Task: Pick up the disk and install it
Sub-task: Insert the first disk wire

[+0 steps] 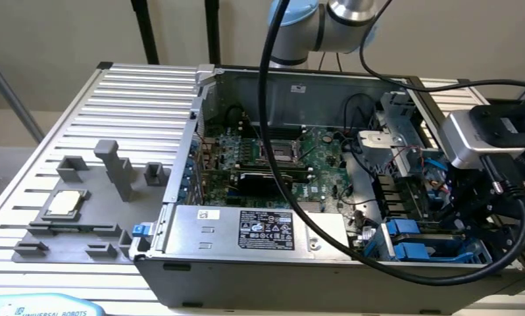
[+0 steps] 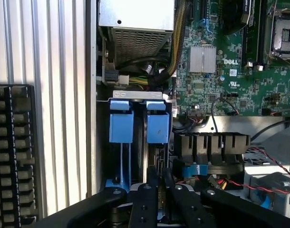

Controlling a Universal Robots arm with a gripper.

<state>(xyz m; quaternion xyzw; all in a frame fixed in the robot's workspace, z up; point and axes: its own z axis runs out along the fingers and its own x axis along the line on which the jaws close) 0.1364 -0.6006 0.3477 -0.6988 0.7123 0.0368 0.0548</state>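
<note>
**Disk low in the drive bay, gripper closed over it**

We start with the bench: a ribbed aluminium table [image 1: 139, 92] in front of a plain beige wall, carrying an open desktop computer case [image 1: 272, 276] laid on its side. On the exterior view's left sits a grey fixture plate [image 1: 78, 230] with upright blocks and a small square silver chip [image 1: 63, 203] resting in one pocket. Inside the case we see the green motherboard [image 1: 280, 164] and the silver power supply [image 1: 245, 230] with its black label.

The arm reaches in over the case's corner at the exterior view's right, where the blue drive bay [image 1: 420, 247] stands. In the wrist view, the gripper [image 2: 154, 190] hangs right over that bay, its black fingers [image 2: 144, 204] drawn nearly together around a thin edge between them. We take that edge to be the disk [image 2: 153, 156], standing on edge in its bright blue frame, beside a neighbouring blue carrier [image 2: 121, 126].

As we read it, the pick-up is done and the disk is already well down in its slot. What remains unclear is whether it is fully seated: the lower part of the slot is hidden by the fingers, so we cannot tell. The gripper has not let go.
</note>
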